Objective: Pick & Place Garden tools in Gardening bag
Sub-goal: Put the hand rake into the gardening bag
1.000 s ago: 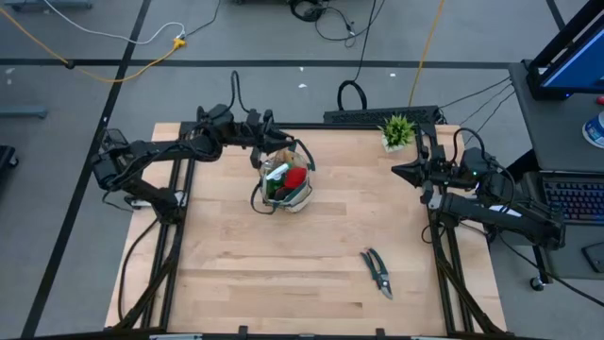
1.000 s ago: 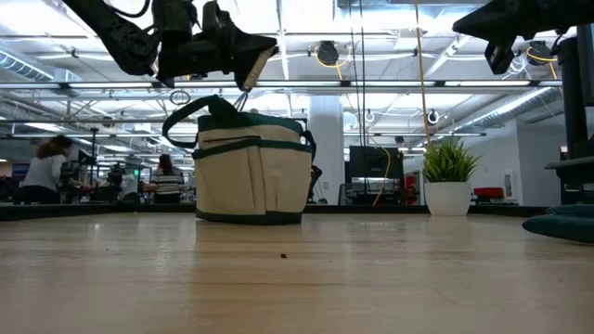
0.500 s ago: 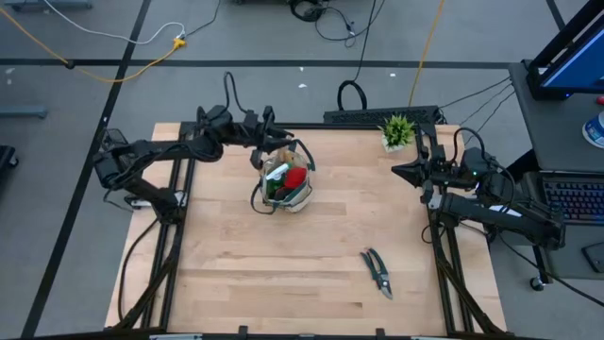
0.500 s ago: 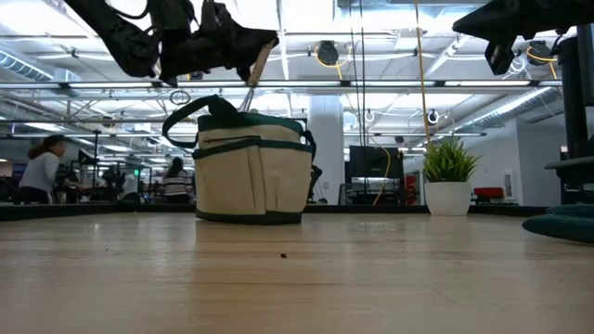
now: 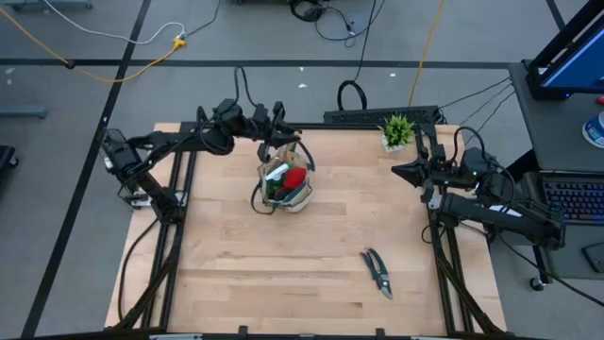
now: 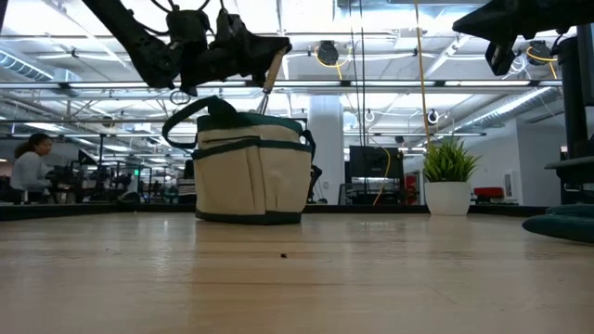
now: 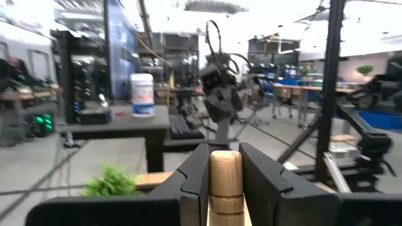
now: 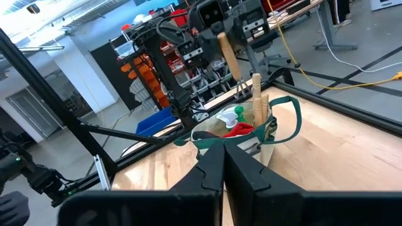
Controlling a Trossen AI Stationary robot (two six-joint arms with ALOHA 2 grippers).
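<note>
The beige gardening bag stands on the table at the far middle. It holds a red glove, a green spray bottle and an upright wooden-handled tool. My left gripper hangs just above the bag's far rim, shut on another wooden-handled tool, whose metal end reaches down to the bag's mouth. The pruning shears lie flat on the table at the near right. My right gripper waits shut and empty at the right edge. My left gripper pinches the tool's wooden handle near its free end, between the two fingers. The fingers come in roughly level from the table's left and lie across the handle. The tool hangs steeply below them, metal end down over the bag.
A small potted plant stands at the far right corner. Bare wooden tabletop spreads across the near half, apart from the shears. Beyond the table's far edge a person sits at a desk.
My left gripper has moved toward the table's right edge, farther over the bag, carrying the wooden-handled tool with it and rolling slightly. It has stayed shut on the handle. The bag has not moved.
</note>
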